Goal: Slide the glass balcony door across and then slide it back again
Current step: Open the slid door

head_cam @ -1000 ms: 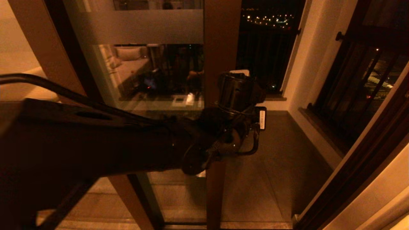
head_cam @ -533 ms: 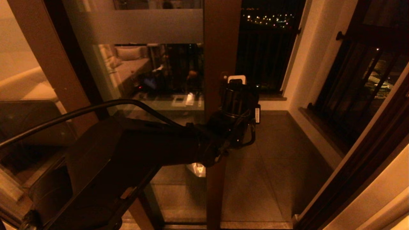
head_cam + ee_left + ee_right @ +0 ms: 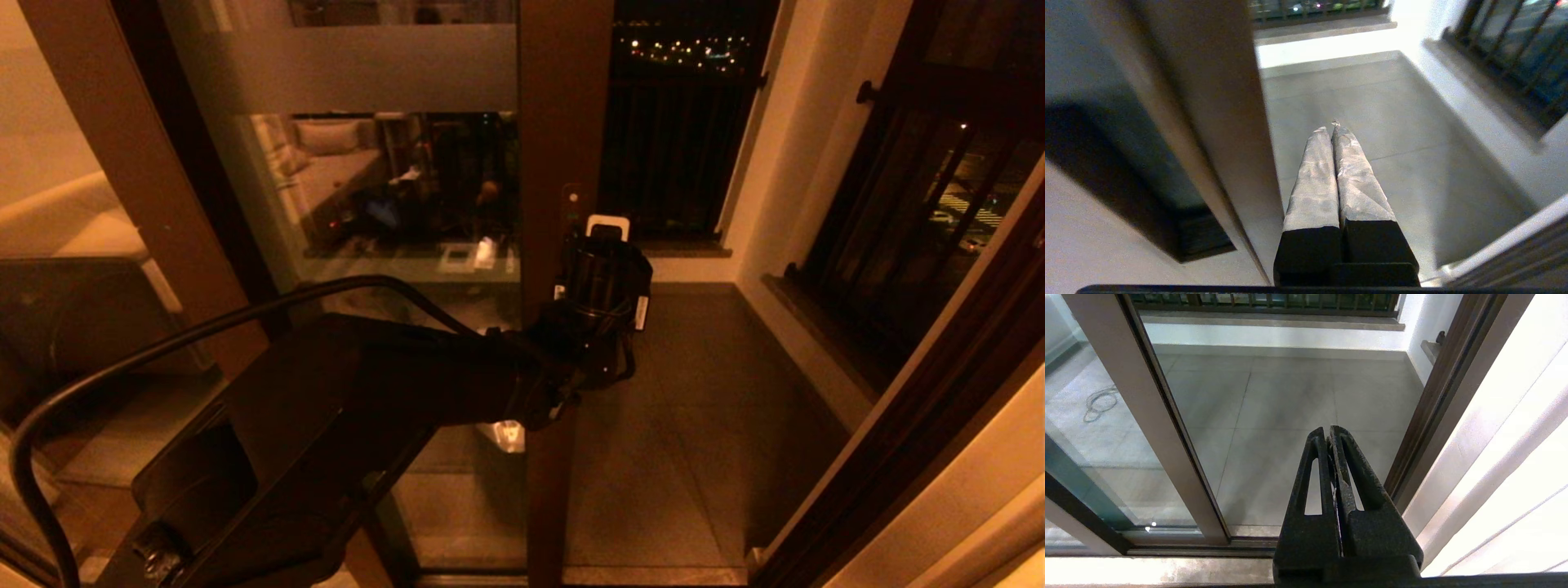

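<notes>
door (image 3: 392,245): standing upright, part-slid left, gap opening rightward
frame: dark brown
glass: reflecting, carrying broad frosted band

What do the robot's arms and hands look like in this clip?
The left arm is bulky and black, with a black cable looping off it and a small white label by the wrist. The left hand has pale wrapped fingers; the right hand has black slotted ones.

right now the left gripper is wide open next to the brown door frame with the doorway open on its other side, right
Not quite: the left gripper is shut, not wide open. The left wrist view shows its two fingers pressed together along their length. The rest holds: it sits beside the brown frame of the glass balcony door, with the open doorway and balcony floor on its other side.
</notes>
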Robot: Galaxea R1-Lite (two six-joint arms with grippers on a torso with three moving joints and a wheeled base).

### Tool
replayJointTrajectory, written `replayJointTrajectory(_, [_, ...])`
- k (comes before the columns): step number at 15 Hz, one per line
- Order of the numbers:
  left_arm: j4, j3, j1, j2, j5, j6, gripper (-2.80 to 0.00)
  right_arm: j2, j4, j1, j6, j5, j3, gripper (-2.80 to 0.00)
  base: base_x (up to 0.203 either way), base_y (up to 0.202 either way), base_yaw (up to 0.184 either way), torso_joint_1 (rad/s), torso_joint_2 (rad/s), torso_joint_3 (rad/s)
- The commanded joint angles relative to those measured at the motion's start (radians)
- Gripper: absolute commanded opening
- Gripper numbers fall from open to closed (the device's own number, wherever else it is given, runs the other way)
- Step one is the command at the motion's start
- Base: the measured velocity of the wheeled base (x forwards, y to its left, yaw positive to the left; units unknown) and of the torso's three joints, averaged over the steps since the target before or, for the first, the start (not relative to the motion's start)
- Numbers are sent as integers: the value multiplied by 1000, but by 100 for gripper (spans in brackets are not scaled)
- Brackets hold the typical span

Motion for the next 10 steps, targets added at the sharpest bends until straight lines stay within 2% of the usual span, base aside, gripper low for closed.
replayJointTrajectory(1, [-6, -3, 9, 14, 8, 2, -280, 2, 0, 0, -1, 0, 0, -280, 0, 0, 0, 0, 0, 0])
replayJointTrajectory(4, [-6, -3, 30, 7, 10, 3, -280, 2, 0, 1, -1, 0, 0, -280, 0, 0, 0, 0, 0, 0])
replayJointTrajectory(8, [-6, -3, 68, 2, 34, 46, -280, 2, 0, 1, -1, 0, 0, -280, 0, 0, 0, 0, 0, 0])
replayJointTrajectory(10, [-6, -3, 72, 2, 34, 46, -280, 2, 0, 1, -1, 0, 0, -280, 0, 0, 0, 0, 0, 0])
